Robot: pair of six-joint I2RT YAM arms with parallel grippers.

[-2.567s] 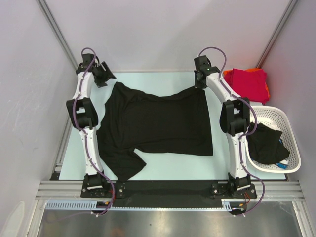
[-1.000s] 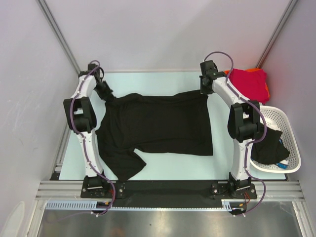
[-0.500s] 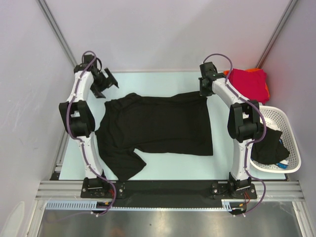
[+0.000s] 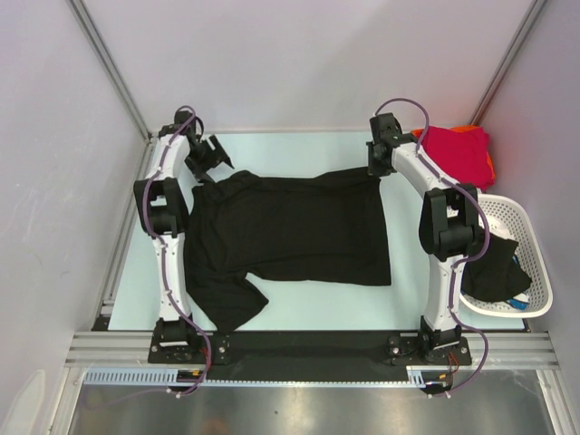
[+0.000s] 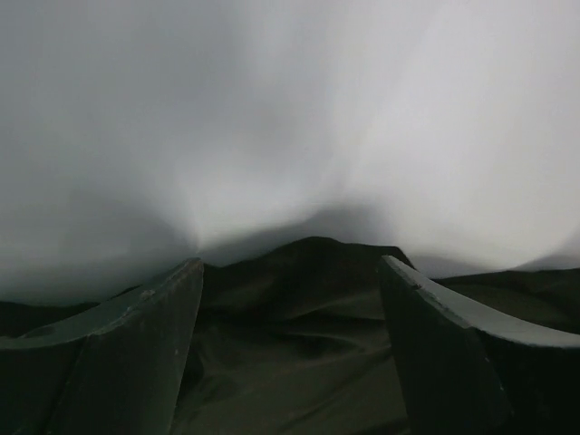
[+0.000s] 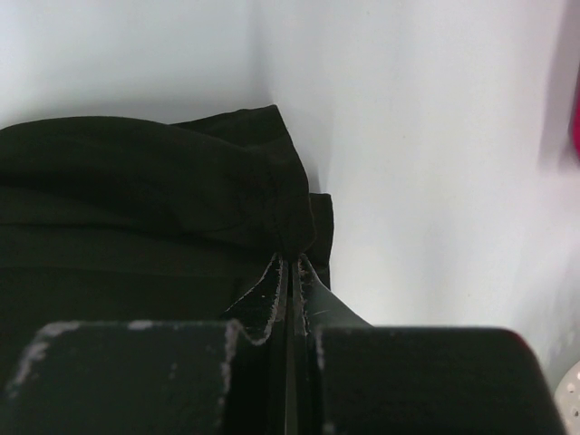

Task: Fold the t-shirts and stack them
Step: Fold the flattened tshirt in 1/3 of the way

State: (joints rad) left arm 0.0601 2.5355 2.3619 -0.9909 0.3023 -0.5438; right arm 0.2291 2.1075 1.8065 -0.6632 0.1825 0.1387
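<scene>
A black t-shirt (image 4: pixel 290 231) lies spread on the pale table (image 4: pixel 299 149), one sleeve pointing to the near left. My right gripper (image 4: pixel 373 169) is shut on its far right corner; the pinched black cloth (image 6: pixel 272 208) shows in the right wrist view. My left gripper (image 4: pixel 214 163) is open at the far left corner, its fingers (image 5: pixel 145 344) standing either side of a bunched fold of the black shirt (image 5: pixel 308 308) without holding it. A crimson t-shirt (image 4: pixel 458 154) lies folded on an orange one (image 4: pixel 467 130) at the far right.
A white lattice basket (image 4: pixel 524 272) stands at the right edge with another black garment (image 4: pixel 489 263) in it. White walls close in the back and both sides. A black strip runs along the near edge by the arm bases.
My left gripper let go of the shirt's far left corner, lifted away, then came back open over that corner. The right gripper has stayed shut on the far right corner.
</scene>
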